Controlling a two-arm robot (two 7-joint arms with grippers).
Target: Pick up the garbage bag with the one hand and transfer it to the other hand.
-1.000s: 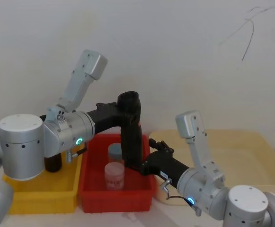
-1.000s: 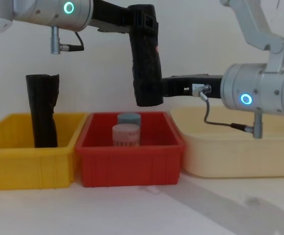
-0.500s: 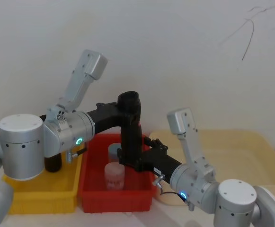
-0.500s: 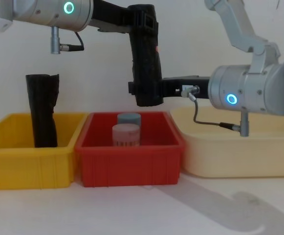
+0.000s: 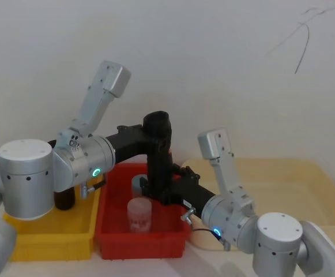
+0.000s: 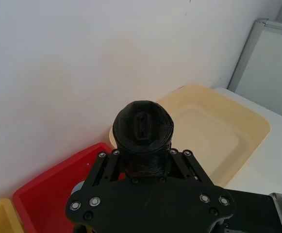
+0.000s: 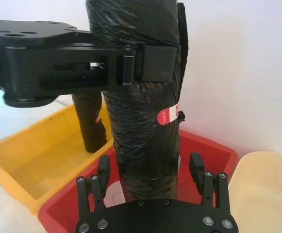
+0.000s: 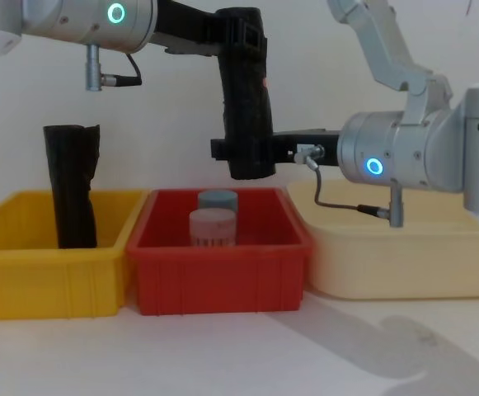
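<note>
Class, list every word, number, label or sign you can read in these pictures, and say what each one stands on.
Red and white label on the side of the garbage bag: it carries print, but too small to read.
Small red mark on the black roll standing in the yellow bin: too blurred to read.
Nothing else bears readable words, numbers or signs.

Head looks down, chest level across — wrist cameras sit close; all share the garbage bag [image 8: 243, 107].
</note>
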